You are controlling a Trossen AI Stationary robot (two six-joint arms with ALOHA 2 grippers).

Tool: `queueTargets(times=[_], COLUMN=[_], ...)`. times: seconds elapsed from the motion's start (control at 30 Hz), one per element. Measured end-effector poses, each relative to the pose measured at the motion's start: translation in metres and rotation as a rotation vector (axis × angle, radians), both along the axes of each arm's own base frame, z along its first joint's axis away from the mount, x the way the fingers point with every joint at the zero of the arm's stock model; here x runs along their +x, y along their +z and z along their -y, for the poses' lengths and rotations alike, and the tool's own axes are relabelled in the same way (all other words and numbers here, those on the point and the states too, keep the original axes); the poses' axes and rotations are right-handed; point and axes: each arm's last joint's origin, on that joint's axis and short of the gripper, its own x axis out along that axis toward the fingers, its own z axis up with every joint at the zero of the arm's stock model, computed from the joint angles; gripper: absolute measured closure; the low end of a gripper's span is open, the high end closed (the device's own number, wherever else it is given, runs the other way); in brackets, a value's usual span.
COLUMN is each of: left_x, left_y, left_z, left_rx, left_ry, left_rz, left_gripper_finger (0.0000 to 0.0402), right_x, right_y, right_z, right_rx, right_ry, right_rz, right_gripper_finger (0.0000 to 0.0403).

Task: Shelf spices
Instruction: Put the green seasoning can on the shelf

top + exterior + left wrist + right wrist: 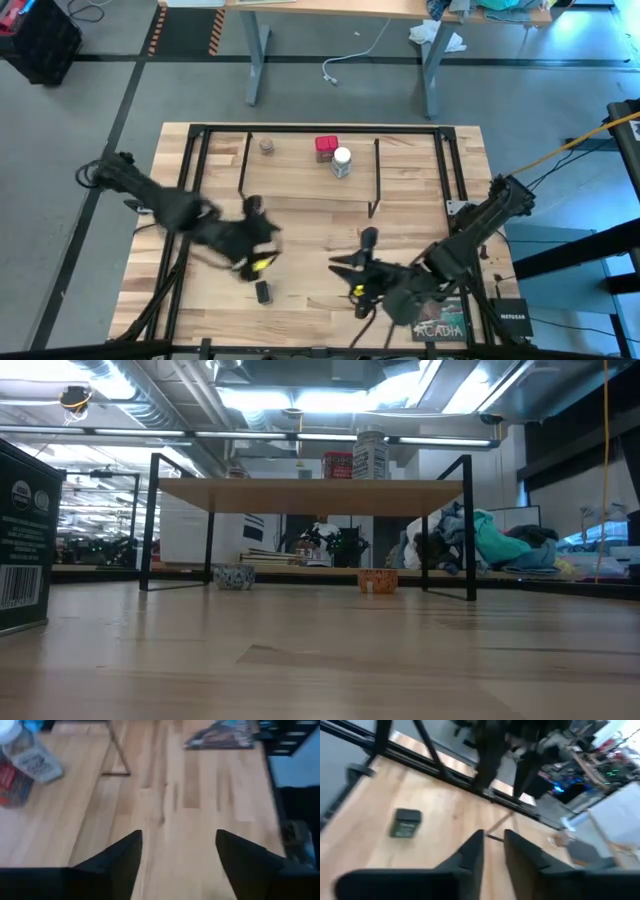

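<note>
Three spices, the red tin [325,147], clear jar [342,161] and tan jar [267,146], are seen on the shelf [300,170]. The dark tin [263,292] is left before the shelf, beside the empty, wide-jawed left gripper [262,262]; the right gripper [357,292] is held narrowly parted, empty.

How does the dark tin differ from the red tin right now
The dark tin stands on the tabletop near the front edge, off the shelf; the red tin sits on the shelf beside the white-capped jar. One is dark, the other red. Neither is held.
</note>
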Motion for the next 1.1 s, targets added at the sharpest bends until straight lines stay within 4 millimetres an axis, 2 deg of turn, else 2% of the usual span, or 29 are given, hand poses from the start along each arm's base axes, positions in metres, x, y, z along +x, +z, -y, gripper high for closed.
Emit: queueTargets(times=[0.07, 0.17, 0.3, 0.47, 0.6, 0.77, 1.0, 1.1], left_x=[-0.017, -0.034, -0.044, -0.056, -0.067, -0.077, -0.079, -0.079], left_y=[0.002, -0.009, -0.04, -0.09, -0.127, -0.162, -0.196, -0.205], left_z=[0.013, 0.032, 0.052, 0.059, 0.055, 0.048, 0.043, 0.043], left_rx=[0.027, 0.063, 0.084, 0.068, 0.075, 0.066, -0.026, -0.063], left_ry=[-0.027, -0.055, -0.04, 0.045, 0.136, 0.204, 0.211, 0.194], left_rz=[0.028, 0.026, -0.003, -0.088, -0.1, -0.128, -0.101, -0.085], left_gripper_finger=[0.0181, 0.0224, 0.0296, 0.0389, 0.0391, 0.0398, 0.04, 0.04], right_x=[0.011, 0.029, 0.057, 0.093, 0.116, 0.135, 0.15, 0.154], right_y=[-0.011, -0.033, -0.059, -0.098, -0.125, -0.156, -0.188, -0.195], right_z=[-0.001, 0.0, 0.005, 0.008, 0.014, 0.02, 0.025, 0.027], right_rx=[0.052, 0.136, 0.27, 0.394, 0.468, 0.598, 0.729, 0.745], right_ry=[0.036, 0.118, 0.202, 0.295, 0.323, 0.379, 0.431, 0.427], right_rz=[-0.004, -0.024, 0.001, -0.019, -0.045, -0.083, -0.145, -0.128], right_gripper_finger=[0.0353, 0.0394, 0.0396, 0.0399, 0.04, 0.0401, 0.0401, 0.0402])
